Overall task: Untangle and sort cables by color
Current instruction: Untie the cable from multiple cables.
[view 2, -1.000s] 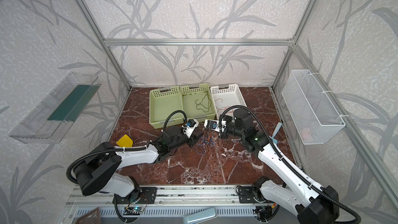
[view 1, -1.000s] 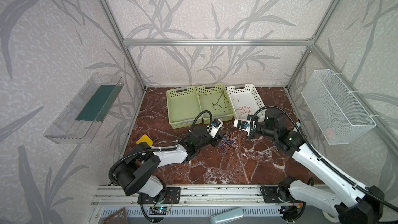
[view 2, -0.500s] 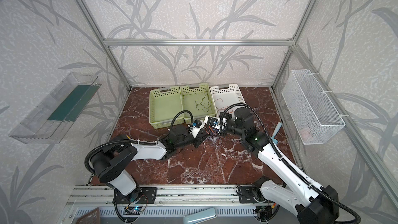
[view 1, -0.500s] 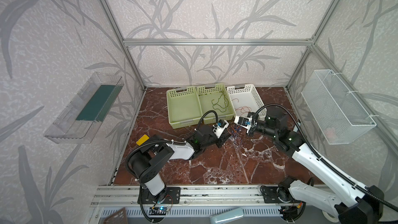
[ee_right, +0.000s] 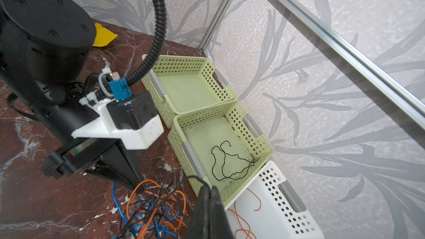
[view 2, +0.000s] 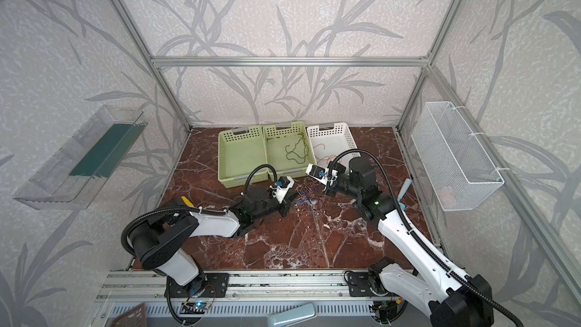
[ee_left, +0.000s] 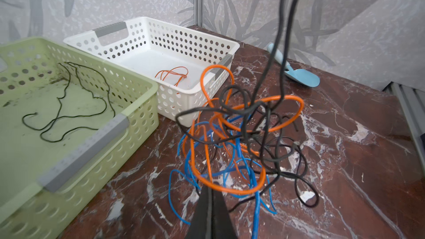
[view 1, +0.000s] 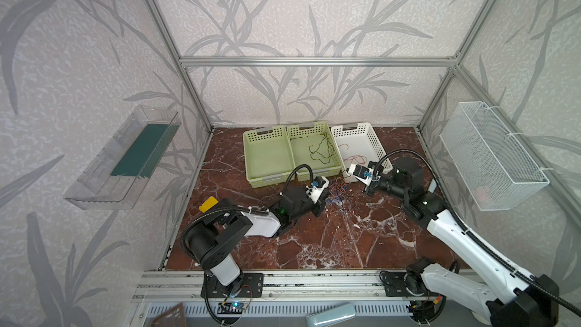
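Note:
A tangle of blue, orange and dark cables (view 1: 338,190) (view 2: 306,193) (ee_left: 239,139) lies on the marble floor in front of the baskets. My left gripper (ee_left: 210,186) (view 1: 326,199) is low at the tangle's edge, shut on an orange cable (ee_left: 232,189) of the pile. My right gripper (ee_right: 208,187) (view 1: 347,180) hangs above the tangle by the basket fronts, shut on a dark cable (ee_left: 281,31) that runs up taut from the pile. A dark green cable (view 1: 319,152) lies in the middle green basket (view 1: 338,169). Orange cable (ee_left: 172,75) lies in the white basket (view 1: 377,146).
The left green basket (view 1: 248,155) holds nothing. A yellow piece (view 1: 208,204) lies at the floor's left edge and a light blue trowel (ee_left: 299,77) at its right. A wire basket (view 1: 490,155) and a clear shelf (view 1: 125,158) hang on the side walls.
My left arm has reached forward into the tangle and its jaws have closed on the orange cable. My right gripper has drawn up and back, shut, pulling its dark cable taut.

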Robot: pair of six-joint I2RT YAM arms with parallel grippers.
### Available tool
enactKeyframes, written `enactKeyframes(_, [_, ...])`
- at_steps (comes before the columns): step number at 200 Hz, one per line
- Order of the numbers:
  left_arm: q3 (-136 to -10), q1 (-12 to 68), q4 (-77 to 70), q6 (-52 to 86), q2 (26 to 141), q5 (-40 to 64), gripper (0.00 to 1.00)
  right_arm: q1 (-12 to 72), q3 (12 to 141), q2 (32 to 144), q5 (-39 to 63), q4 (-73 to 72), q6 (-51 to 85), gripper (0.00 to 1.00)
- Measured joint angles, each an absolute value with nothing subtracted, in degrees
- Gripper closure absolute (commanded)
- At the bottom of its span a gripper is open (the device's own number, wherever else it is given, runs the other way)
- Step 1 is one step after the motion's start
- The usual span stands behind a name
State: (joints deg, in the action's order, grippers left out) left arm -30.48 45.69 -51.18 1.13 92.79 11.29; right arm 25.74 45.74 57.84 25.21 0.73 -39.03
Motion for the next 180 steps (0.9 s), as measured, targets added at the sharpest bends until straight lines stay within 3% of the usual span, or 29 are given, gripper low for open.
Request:
enactKeyframes(30, [-27.97, 45.69, -49.32, 0.12, 90.37, 8.71, 0.68, 25.32, 43.59, 58.19, 25.61, 0.12, -39.27, 1.0])
enactKeyframes(93, [-27.42, 45.69, -46.61, 1.21, 90.04, 9.89, 0.53, 25.32, 38.3, 59.2, 25.69, -2.96, -37.39, 1.0])
enactKeyframes(132, [-29.28, 45.69, -46.74, 3.68, 92.27, 13.43, 0.31, 25.32, 36.77, 59.18, 25.8, -3.86, -36.88, 1.0])
enactKeyframes(158, [-30.33, 45.69, -46.54, 4.82, 93.51, 13.82, 0.3, 25.32, 36.38, 59.13, 25.78, -4.08, -36.69, 1.0])
enactKeyframes(180, [-31.27, 45.69, -46.81, 6.7, 94.65, 13.63, 0.22, 25.32, 36.36, 58.89, 25.78, -4.16, -36.64, 1.0])
